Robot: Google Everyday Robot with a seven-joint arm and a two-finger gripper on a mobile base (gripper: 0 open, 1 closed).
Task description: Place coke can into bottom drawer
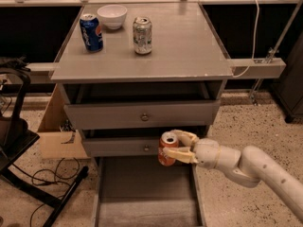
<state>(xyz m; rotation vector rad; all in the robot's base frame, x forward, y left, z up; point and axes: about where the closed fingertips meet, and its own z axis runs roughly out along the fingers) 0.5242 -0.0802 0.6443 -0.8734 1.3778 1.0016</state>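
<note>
My gripper [180,145] reaches in from the right and is shut on the coke can [167,149], a red-orange can with a silver top, held upright. The can hangs in front of the middle drawer's face, above the far right part of the bottom drawer [142,193]. The bottom drawer is pulled out, a wide grey tray with low side walls and a bare floor.
A blue Pepsi can [91,31], a white bowl [112,16] and a silver-green can [142,35] stand on the cabinet top [189,46]. Two knobbed drawers sit above the open one. A cardboard box [59,138] and black stand legs with cables [42,193] lie at left.
</note>
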